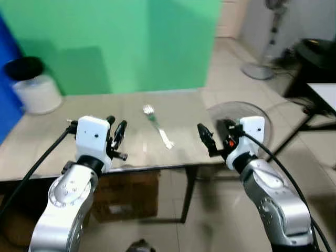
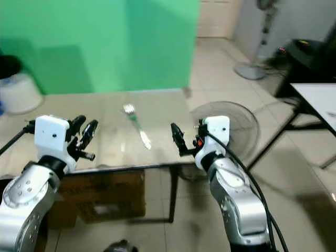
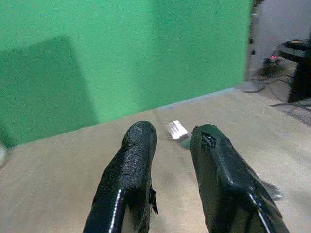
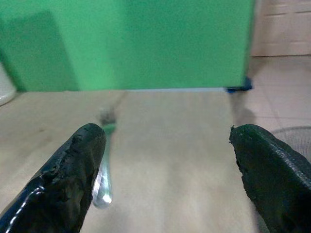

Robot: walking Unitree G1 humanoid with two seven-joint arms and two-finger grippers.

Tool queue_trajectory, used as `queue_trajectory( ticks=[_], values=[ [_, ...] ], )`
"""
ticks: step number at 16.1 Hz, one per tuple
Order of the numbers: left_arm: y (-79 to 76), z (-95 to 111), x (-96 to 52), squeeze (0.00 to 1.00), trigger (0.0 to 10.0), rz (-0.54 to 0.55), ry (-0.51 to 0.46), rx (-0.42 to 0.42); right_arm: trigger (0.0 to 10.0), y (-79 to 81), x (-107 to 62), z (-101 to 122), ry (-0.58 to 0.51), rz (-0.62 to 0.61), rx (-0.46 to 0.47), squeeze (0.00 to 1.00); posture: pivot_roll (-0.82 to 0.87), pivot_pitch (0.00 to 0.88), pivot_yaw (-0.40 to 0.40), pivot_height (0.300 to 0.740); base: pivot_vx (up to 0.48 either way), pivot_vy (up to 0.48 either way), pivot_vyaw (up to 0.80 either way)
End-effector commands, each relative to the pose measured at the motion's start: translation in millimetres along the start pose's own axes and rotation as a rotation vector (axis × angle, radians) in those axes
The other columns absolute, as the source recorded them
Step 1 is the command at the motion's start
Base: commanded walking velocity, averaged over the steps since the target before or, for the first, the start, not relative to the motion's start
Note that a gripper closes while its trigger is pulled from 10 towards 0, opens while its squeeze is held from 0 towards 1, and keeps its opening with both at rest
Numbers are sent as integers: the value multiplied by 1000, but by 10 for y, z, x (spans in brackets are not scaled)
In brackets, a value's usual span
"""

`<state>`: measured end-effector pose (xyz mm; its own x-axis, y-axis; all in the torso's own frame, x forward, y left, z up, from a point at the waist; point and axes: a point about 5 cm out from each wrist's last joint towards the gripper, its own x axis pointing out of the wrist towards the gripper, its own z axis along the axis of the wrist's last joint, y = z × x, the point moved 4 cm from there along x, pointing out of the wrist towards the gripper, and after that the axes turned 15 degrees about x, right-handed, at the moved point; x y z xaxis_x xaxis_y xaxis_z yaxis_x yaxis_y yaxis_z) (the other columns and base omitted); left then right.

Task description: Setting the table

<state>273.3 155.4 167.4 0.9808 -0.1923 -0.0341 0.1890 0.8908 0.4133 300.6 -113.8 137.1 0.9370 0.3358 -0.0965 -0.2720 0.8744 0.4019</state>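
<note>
A silver fork (image 1: 157,126) with a green band on its handle lies on the beige table (image 1: 52,142), near the middle, tines towards the green wall. My left gripper (image 1: 116,130) hovers over the table's near edge, left of the fork, fingers a little apart and holding nothing. In the left wrist view the fork's head (image 3: 177,130) lies beyond the fingertips (image 3: 141,133). My right gripper (image 1: 214,134) is at the table's near right corner, right of the fork, wide open and empty. The right wrist view has the fork (image 4: 103,187) beside one finger (image 4: 82,160).
A white bucket with a black lid (image 1: 34,89) stands at the table's far left. A cardboard box (image 1: 126,194) sits under the table. A fan guard (image 1: 239,118) lies on the floor off the right corner; a standing fan (image 1: 265,52) and a white table (image 1: 323,94) are further right.
</note>
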Motion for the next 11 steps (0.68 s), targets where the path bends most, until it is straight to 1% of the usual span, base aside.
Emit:
queue_trajectory(
  ticks=[1, 4, 6, 8, 10, 11],
  values=[
    [10, 12, -20, 0, 10000, -3, -3, 3, 10000, 61, 51, 35, -1, 27, -9, 1000, 210, 0, 11, 740, 315, 0, 800],
    [-6, 2, -38, 0, 10000, -9, 2, 8, 10000, 137, 63, -15, 28, 71, -15, 1000, 217, 0, 4, 740, 316, 0, 800],
    [-12, 6, -45, 0, 10000, -11, 2, 9, 10000, 158, 60, -36, 41, 87, -14, 1000, 221, 0, 0, 740, 315, 0, 800],
    [-60, 4, -75, 0, 10000, -39, 3, 18, 10000, 183, 33, -107, 87, 121, -5, 1000, 226, 0, -3, 740, 307, 0, 0],
    [-153, 11, -102, 0, 10000, -89, -4, 14, 10000, 188, 9, -163, 126, 134, -10, 1000, 226, 0, -3, 740, 0, 0, 0],
    [-209, -2, -109, 0, 10000, -122, 3, 28, 10000, 174, 9, -193, 149, 125, -17, 1000, 223, 0, -1, 740, 0, 0, 0]
  ],
)
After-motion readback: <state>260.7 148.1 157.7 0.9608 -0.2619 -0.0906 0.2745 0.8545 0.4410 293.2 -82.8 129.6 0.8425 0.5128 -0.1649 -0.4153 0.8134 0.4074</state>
